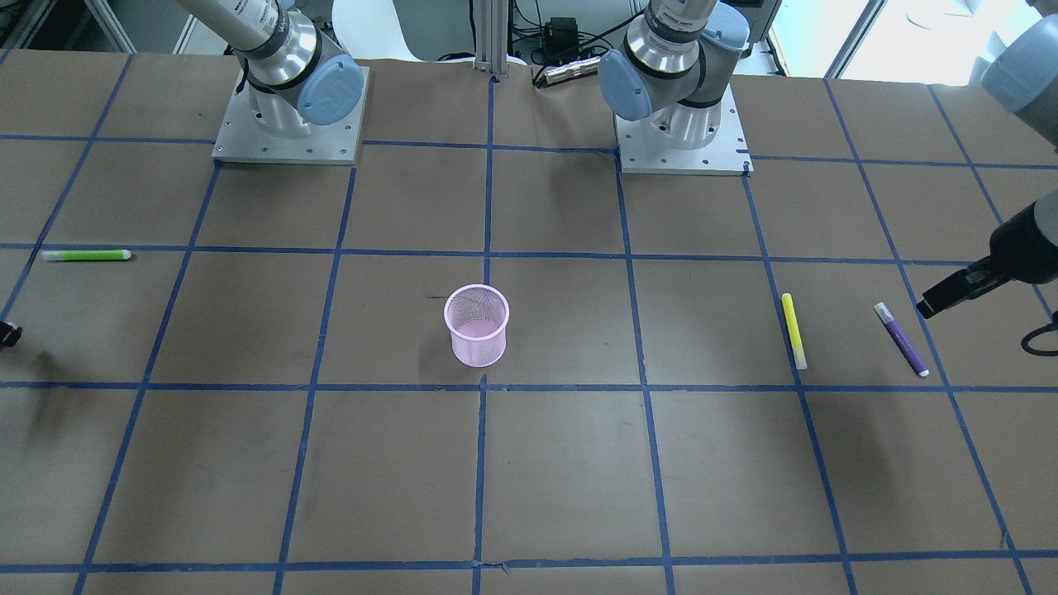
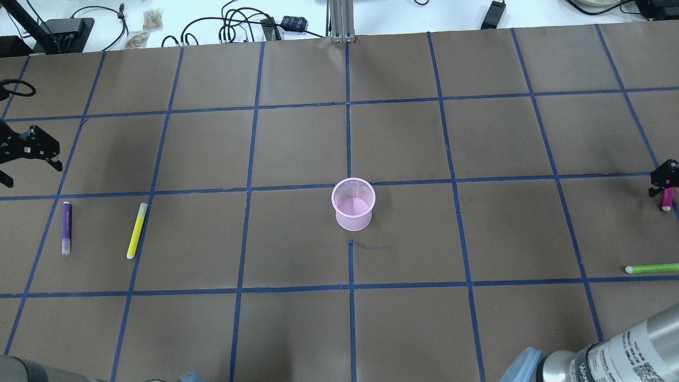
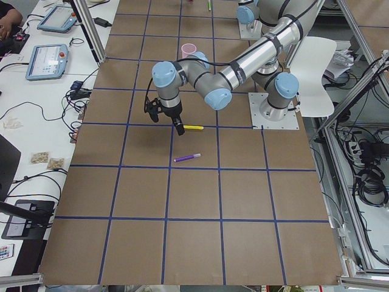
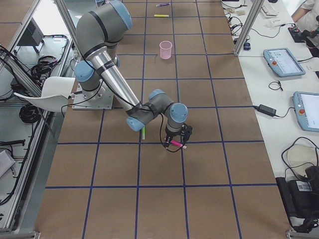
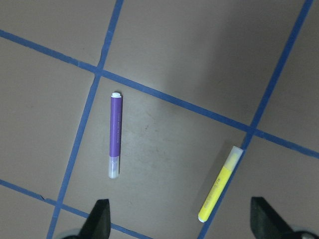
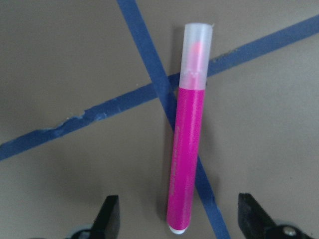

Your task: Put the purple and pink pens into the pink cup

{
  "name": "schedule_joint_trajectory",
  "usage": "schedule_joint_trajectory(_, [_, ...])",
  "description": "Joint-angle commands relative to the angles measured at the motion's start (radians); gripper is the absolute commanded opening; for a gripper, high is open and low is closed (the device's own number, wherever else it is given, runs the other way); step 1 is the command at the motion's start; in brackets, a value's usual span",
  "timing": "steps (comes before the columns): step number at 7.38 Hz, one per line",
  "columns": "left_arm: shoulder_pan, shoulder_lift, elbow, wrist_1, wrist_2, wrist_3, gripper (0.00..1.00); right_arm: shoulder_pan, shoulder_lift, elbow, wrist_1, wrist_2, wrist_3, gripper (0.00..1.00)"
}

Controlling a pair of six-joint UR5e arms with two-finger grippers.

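The pink mesh cup [image 2: 354, 204] stands upright mid-table. The purple pen [image 5: 115, 135] lies flat on the robot's left side [image 2: 66, 227]. My left gripper [image 5: 182, 221] is open and empty, hovering above the table just beyond the purple pen [image 2: 29, 170]. The pink pen [image 6: 187, 154] lies flat across a blue tape crossing at the table's far right [image 2: 667, 200]. My right gripper [image 6: 180, 221] is open and low over it. One finger stands on each side of the pen's lower end, neither touching it.
A yellow highlighter [image 2: 137, 230] lies next to the purple pen, toward the cup. A green pen [image 2: 651, 269] lies near the right edge, on the robot's side of the pink pen. Blue tape lines grid the brown table [image 2: 297, 143].
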Motion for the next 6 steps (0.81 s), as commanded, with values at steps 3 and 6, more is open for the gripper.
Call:
schedule_joint_trajectory(3, [0.061,-0.12,-0.027,0.132,-0.004,0.047,1.0,0.0,0.011,-0.001,-0.013,-0.004,-0.023,0.54])
schedule_joint_trajectory(6, [0.075,-0.2,-0.027,0.203,-0.004,0.045,1.0,0.0,0.019,-0.003,-0.002,-0.004,-0.023,0.09])
